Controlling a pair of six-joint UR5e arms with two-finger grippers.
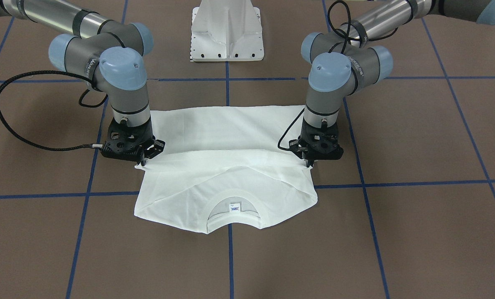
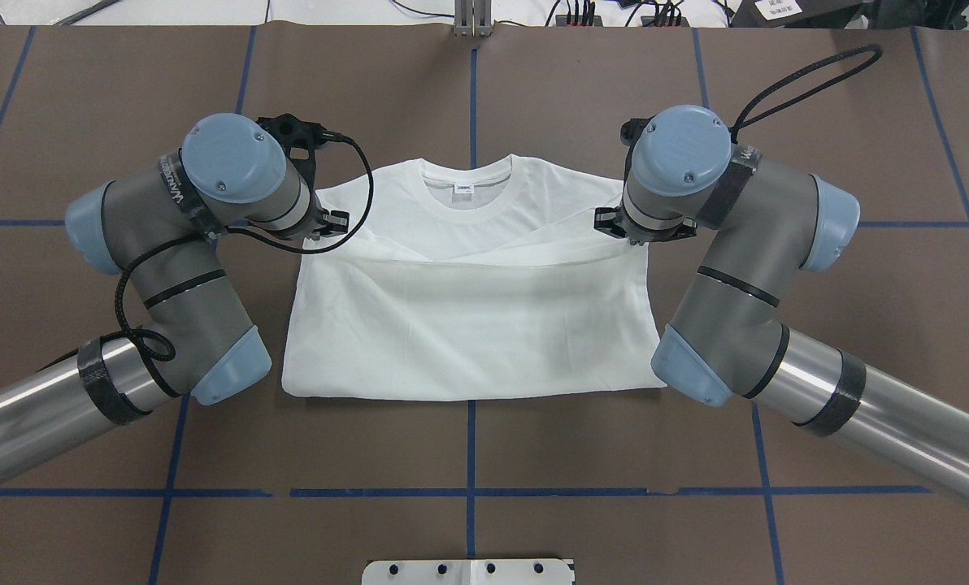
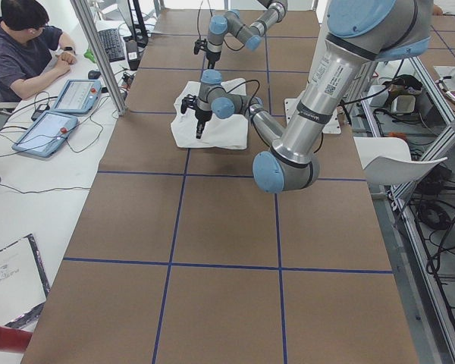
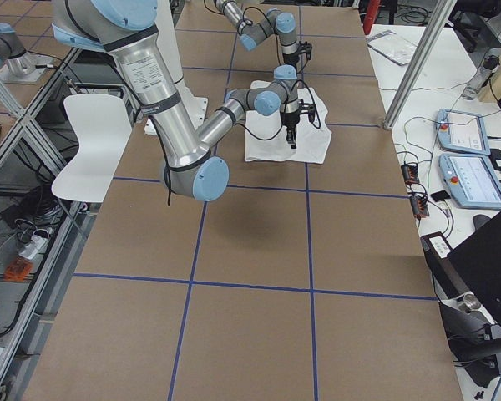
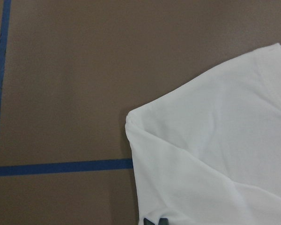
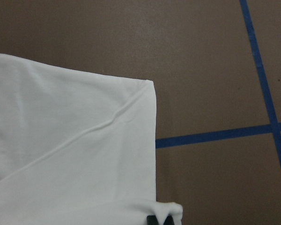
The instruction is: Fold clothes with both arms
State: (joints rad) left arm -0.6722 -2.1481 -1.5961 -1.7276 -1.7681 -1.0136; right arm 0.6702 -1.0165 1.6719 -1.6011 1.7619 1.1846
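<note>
The white T-shirt [image 1: 226, 124] lies at the table [image 1: 417, 137] centre, its hem folded up toward the collar [image 1: 231, 194]. The left gripper [image 1: 309, 164] and right gripper [image 1: 142, 163] each pinch a hem corner. The wrist views cut off most of the fingertips.

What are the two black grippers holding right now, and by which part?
Both pinch the white long-sleeved T-shirt: the left gripper and the right gripper each grip one side corner of its folded-over layer.
</note>
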